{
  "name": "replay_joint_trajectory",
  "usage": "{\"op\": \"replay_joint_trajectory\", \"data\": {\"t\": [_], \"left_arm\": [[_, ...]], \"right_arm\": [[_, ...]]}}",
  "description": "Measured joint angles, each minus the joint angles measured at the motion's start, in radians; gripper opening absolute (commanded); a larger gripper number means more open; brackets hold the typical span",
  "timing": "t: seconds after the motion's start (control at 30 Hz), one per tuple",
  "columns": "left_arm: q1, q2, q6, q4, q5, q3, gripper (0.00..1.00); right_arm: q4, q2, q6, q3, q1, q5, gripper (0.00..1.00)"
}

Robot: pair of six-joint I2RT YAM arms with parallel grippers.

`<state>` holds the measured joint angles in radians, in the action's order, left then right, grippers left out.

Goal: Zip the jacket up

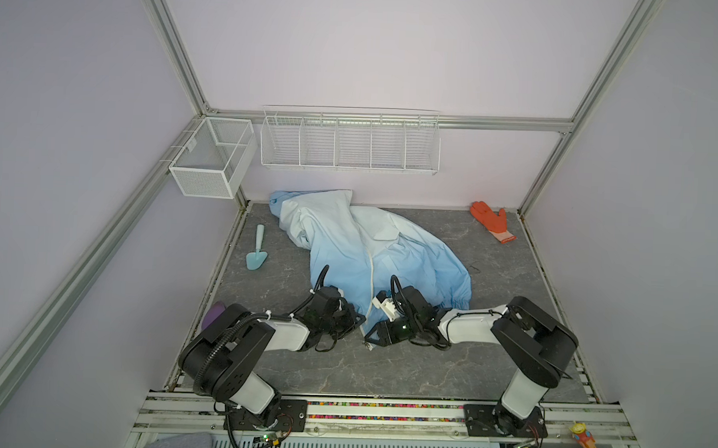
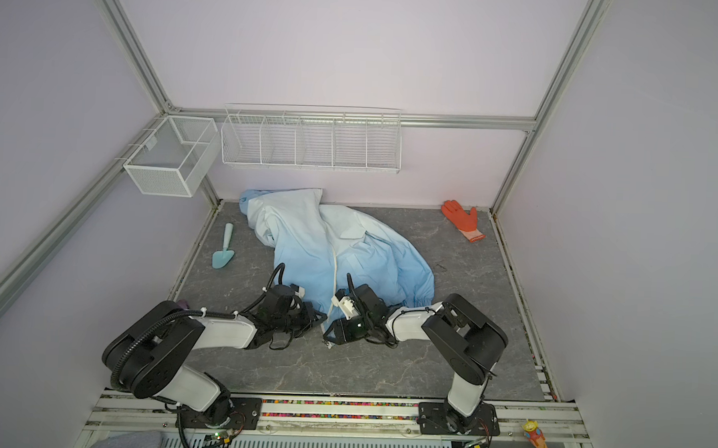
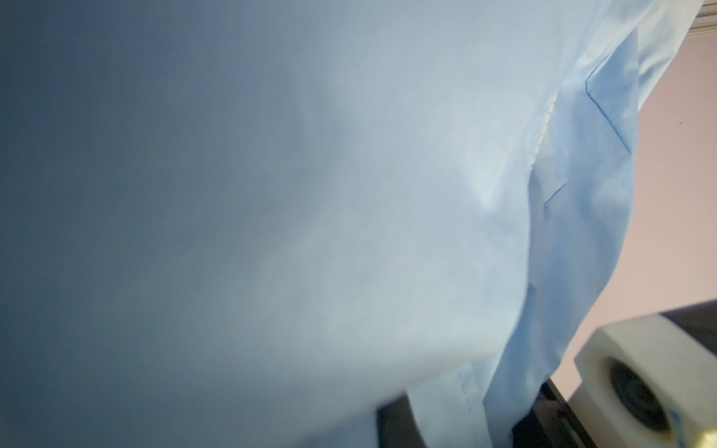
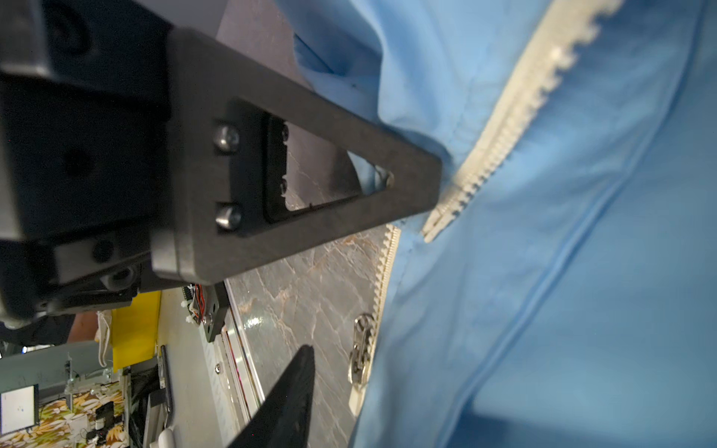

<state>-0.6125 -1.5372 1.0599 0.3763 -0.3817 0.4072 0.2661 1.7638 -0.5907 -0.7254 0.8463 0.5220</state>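
The light-blue jacket (image 1: 348, 241) lies crumpled on the grey table, its white zipper (image 1: 372, 271) running toward the near hem. My left gripper (image 1: 360, 319) is shut on the jacket's hem beside the zipper's lower end. Its wrist view is filled with blue cloth (image 3: 349, 194). My right gripper (image 1: 368, 340) sits just right of it at the hem. In the right wrist view the metal zipper slider (image 4: 361, 345) hangs at the cloth's edge. One black fingertip (image 4: 302, 368) stands a gap away from it. The other finger is in plain view, its tip against the cloth.
An orange glove (image 1: 490, 220) lies at the back right and a teal trowel (image 1: 257, 249) at the left. Two white wire baskets (image 1: 348, 143) (image 1: 210, 156) hang on the back wall and the left corner. A purple object (image 1: 214, 312) sits behind the left arm.
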Motion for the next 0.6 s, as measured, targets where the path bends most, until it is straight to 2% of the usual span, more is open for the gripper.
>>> {"op": "replay_joint_trajectory", "data": {"t": [0.1, 0.4, 0.6], "left_arm": [[0.000, 0.000, -0.002, -0.001, 0.000, 0.000, 0.00], [0.002, 0.001, -0.003, -0.003, 0.000, 0.000, 0.00], [0.004, 0.001, -0.003, -0.004, -0.001, 0.000, 0.00]], "right_arm": [[-0.002, 0.003, -0.003, -0.001, 0.000, -0.004, 0.34], [-0.005, 0.011, -0.003, -0.005, 0.000, 0.003, 0.32], [-0.021, 0.018, 0.011, -0.006, 0.000, 0.008, 0.18]]}}
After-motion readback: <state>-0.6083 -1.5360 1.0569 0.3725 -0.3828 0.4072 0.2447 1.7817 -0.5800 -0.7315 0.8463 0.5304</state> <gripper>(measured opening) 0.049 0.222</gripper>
